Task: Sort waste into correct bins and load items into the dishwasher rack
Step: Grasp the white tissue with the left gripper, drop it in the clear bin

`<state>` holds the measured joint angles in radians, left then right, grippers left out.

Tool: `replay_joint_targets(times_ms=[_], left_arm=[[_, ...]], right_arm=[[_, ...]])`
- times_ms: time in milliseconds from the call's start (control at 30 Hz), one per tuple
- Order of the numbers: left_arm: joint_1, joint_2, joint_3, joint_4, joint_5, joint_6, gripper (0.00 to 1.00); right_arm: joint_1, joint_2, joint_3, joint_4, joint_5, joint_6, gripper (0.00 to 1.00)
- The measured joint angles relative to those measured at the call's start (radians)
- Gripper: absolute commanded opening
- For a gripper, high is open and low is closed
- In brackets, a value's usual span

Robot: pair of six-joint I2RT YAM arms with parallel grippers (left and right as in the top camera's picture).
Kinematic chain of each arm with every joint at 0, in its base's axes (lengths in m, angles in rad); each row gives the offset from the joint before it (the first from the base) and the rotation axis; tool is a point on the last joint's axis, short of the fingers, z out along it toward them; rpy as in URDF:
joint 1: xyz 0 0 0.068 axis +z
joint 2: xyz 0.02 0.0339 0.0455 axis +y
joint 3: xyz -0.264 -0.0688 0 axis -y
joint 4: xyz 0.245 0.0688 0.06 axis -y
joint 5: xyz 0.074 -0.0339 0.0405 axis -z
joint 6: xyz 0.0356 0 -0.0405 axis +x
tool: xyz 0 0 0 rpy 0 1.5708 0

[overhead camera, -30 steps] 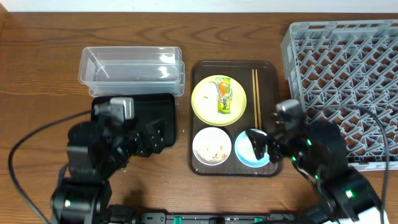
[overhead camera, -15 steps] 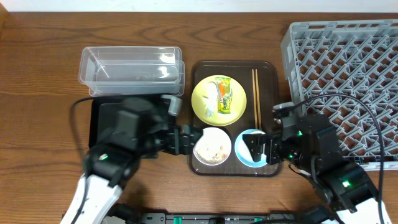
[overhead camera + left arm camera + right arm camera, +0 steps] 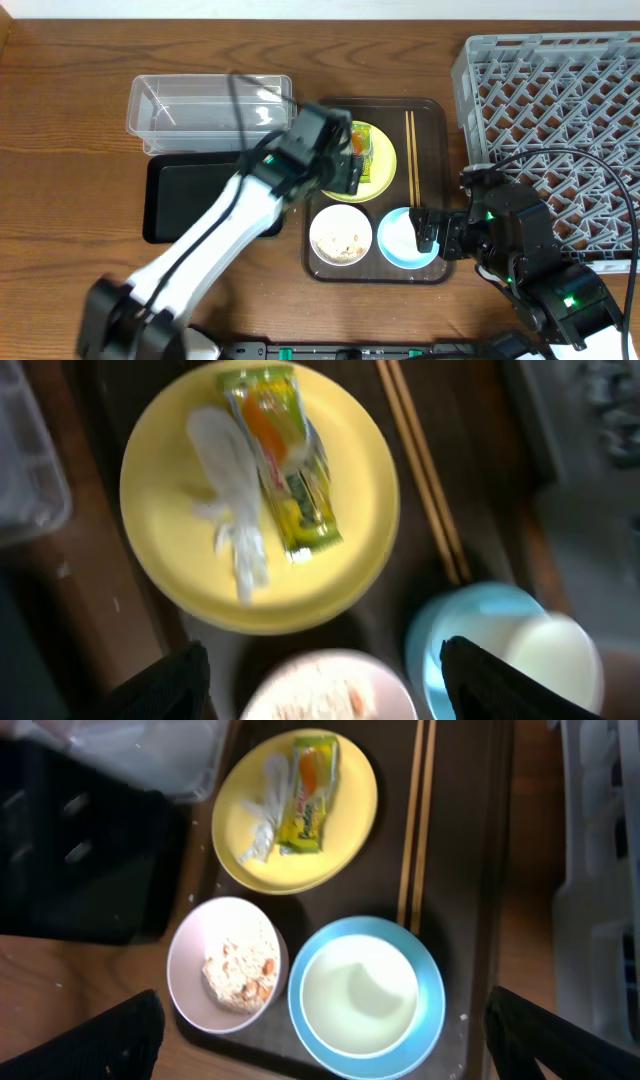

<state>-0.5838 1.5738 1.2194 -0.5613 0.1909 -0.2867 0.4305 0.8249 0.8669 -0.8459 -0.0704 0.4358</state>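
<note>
The pale-yellow plate (image 3: 170, 510) on the brown serving tray holds the green-and-yellow wrapper (image 3: 285, 470) and the white scrap (image 3: 230, 490). My left gripper (image 3: 342, 170) is open and empty above the plate, beyond the white bowl (image 3: 200, 940) of rice-like crumbs (image 3: 240, 970). The light-blue bowl (image 3: 310, 1010) holds the white cup (image 3: 360, 995). My right gripper (image 3: 425, 232) is open and empty just right of it. The chopsticks (image 3: 410, 150) lie right of the plate. The grey rack (image 3: 560, 110) stands at the right.
The clear tub (image 3: 200, 110) sits at the back left with the black tray (image 3: 200, 195) in front of it. The brown serving tray (image 3: 435, 120) lies between them and the rack. My left arm crosses over the black tray.
My left arm has swung from over the black tray right and back to the yellow plate. My right gripper has shifted slightly right at the blue bowl.
</note>
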Motion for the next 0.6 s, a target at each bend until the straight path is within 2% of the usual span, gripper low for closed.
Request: replay_joint_targets(times_ms=[167, 533, 600], left_arm=[[0.000, 0.154, 0.047, 0.058, -0.047, 0.018, 0.63], [0.000, 0.315, 0.047, 0.127, -0.121, 0.029, 0.57], [-0.001, 0.351, 0.047, 0.143, -0.129, 0.029, 0.53]], right_arm=[[0.000, 0.000, 0.000, -0.018, 0.002, 0.002, 0.99], [0.000, 0.000, 0.000, -0.025, 0.004, 0.002, 0.99], [0.000, 0.000, 0.000, -0.026, 0.004, 0.002, 0.99]])
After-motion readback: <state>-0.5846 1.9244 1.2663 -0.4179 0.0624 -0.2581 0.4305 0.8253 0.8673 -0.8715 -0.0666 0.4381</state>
